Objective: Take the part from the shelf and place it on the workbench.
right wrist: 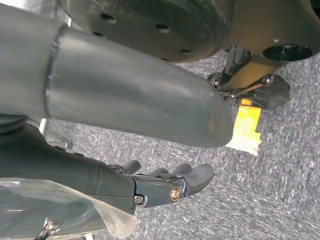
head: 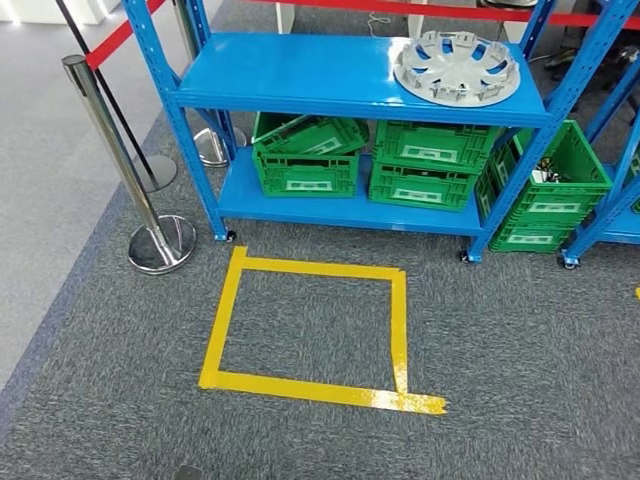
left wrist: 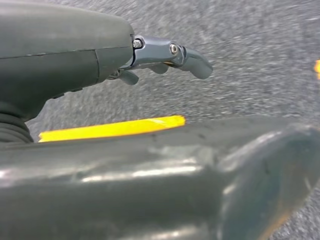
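Approach step, grasp not yet begun, judged from both arms hanging low over the carpet; left hand seen at the wrist camera with fingers extended and slack, holding nothing, touching nothing; right hand likewise, fingers stretched out and slightly apart over the grey floor, empty; yellow tape square marked on the carpet just ahead of the robot, probably the standing spot; beyond it the blue shelf, green crates on its lower level; the part, a silver hubcap, lies flat on the top level toward the right end; next move likely calls for stepping into the square, then raising both hands to the hubcap's rim.
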Available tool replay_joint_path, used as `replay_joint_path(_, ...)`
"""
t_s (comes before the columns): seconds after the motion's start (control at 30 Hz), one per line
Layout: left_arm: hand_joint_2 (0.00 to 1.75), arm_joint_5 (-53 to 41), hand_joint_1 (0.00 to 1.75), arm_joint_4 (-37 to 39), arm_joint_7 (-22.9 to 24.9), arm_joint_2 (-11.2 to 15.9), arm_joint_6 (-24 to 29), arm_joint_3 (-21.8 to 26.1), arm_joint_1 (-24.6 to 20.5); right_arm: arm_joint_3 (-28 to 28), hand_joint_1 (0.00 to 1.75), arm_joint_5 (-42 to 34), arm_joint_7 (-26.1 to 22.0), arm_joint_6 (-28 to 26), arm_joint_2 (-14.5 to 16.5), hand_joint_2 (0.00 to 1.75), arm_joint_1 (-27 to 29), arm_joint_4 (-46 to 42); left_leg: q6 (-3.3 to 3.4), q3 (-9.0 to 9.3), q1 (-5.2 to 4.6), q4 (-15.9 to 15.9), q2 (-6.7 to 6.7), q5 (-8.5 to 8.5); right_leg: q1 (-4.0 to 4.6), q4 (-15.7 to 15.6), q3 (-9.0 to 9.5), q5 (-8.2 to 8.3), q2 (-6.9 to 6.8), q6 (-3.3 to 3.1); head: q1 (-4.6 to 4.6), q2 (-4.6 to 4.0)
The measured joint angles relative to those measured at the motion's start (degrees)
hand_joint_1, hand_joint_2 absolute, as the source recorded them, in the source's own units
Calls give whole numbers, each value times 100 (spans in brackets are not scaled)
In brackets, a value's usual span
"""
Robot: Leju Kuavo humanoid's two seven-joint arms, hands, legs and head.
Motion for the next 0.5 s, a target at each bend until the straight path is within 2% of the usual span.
replay_joint_path(0.03,0,-4,0,0,4,-2,-12,0,5,0,0,0,1,-1,0,0,-1,0,31,27,15,-31,0,4,2,192,-101,-98,13,22,14,1)
replay_joint_path(0.07,0,-9,0,0,5,-4,-22,0,6,0,0,0,1,-1,0,0,1,0,57,46,18,-41,1,-6,1,515,-284,-239,25,36,31,0)
replay_joint_path(0.13,0,-14,0,0,7,-7,-35,0,7,0,0,7,2,-2,0,0,13,1,93,73,13,-40,-1,-45,1,1282,-745,-492,32,61,47,0)
replay_joint_path(0.17,0,-13,0,0,8,-7,-36,0,14,0,0,12,2,-4,0,0,25,1,99,100,10,-39,-6,-70,1,1506,-910,-498,33,70,46,0)
replay_joint_path(0.2,0,-13,0,0,9,-6,-36,0,21,0,0,17,3,-5,0,0,37,1,96,138,9,-38,-16,-100,0,1507,-966,-382,32,74,47,0)
replay_joint_path(0.23,0,-12,0,0,9,-6,-36,1,27,0,0,20,3,-7,0,0,46,1,87,189,10,-37,-27,-136,-2,1276,-901,-158,32,72,48,0)
replay_joint_path(0.27,0,-13,0,0,9,-7,-36,1,31,0,0,21,3,-7,0,0,50,1,73,244,11,-37,-37,-179,-5,890,-754,104,32,65,48,0)
replay_joint_path(0.3,0,-13,0,0,8,-7,-36,1,29,0,0,21,3,-7,1,0,48,3,46,288,2,-31,-46,-225,-2,523,-592,280,39,52,50,0)
replay_joint_path(0.33,0,-14,0,0,5,-7,-36,1,24,0,0,21,3,-6,3,0,41,5,17,315,-8,-20,-52,-267,-1,226,-438,370,45,25,49,1)
replay_joint_path(0.37,0,-16,0,0,3,-5,-36,1,16,0,0,21,4,-5,8,0,34,8,-12,326,-16,-13,-55,-297,4,60,-344,374,53,-4,42,0)
replay_joint_path(0.5,0,-36,0,0,-5,2,-36,1,-1,-1,0,28,8,-8,24,0,43,9,-118,337,-4,52,-49,-388,2,-33,-233,269,56,-138,2,1)
